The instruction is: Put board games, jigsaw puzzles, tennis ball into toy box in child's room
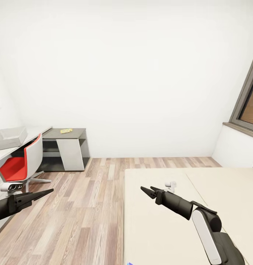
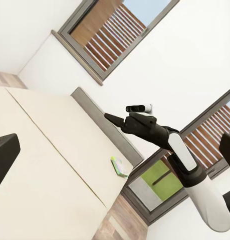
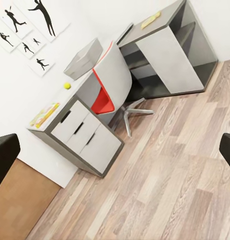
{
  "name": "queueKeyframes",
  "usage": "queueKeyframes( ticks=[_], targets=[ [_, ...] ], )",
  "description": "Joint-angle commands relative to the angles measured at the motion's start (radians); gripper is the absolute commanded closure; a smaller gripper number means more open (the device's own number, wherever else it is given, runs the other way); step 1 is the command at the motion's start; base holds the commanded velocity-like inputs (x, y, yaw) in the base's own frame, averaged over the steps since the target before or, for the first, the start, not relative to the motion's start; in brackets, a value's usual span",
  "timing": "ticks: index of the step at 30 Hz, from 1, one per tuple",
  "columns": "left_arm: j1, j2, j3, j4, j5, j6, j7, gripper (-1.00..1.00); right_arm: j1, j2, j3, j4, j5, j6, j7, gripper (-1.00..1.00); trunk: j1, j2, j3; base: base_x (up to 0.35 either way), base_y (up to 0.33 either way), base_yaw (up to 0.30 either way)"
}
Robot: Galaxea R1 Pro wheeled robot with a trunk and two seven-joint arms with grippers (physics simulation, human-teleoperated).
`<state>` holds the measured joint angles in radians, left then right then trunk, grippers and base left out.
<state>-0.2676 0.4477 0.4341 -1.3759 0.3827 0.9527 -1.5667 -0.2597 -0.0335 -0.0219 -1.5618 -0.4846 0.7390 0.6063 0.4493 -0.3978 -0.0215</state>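
Observation:
The grey toy box stands on the white desk at the left; the right wrist view also catches the toy box. Beside it on the desk lie the yellow tennis ball and a flat colourful box. A yellow flat box lies on the dark side table. On the bed, a small green box rests near the far edge. My left gripper hangs over the floor, open and empty. My right gripper is above the bed, open and empty.
A red-and-white swivel chair stands in front of the desk. Wood floor runs between desk and bed. A window is in the right wall. Desk drawers face the floor.

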Motion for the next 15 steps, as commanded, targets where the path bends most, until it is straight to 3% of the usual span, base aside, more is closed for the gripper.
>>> queueKeyframes(
  ticks=[1, 9, 15],
  targets=[
    [-0.001, 0.000, 0.000, 0.000, -0.001, 0.011, -0.004, -1.00, -0.001, 0.001, -0.001, 0.000, -0.003, 0.007, 0.001, -1.00, 0.001, -0.002, -0.002, 0.000, 0.000, 0.000],
    [-0.001, 0.000, 0.000, 0.000, -0.002, 0.011, -0.004, -1.00, -0.001, 0.001, 0.001, -0.001, -0.003, 0.004, 0.002, -1.00, 0.001, -0.002, -0.002, 0.000, 0.024, -0.016],
    [-0.001, 0.000, 0.000, 0.000, -0.002, 0.011, -0.004, -1.00, -0.001, -0.001, 0.000, 0.000, -0.004, 0.004, 0.005, -1.00, 0.001, -0.002, 0.003, 0.000, 0.197, -0.157]
  ],
)
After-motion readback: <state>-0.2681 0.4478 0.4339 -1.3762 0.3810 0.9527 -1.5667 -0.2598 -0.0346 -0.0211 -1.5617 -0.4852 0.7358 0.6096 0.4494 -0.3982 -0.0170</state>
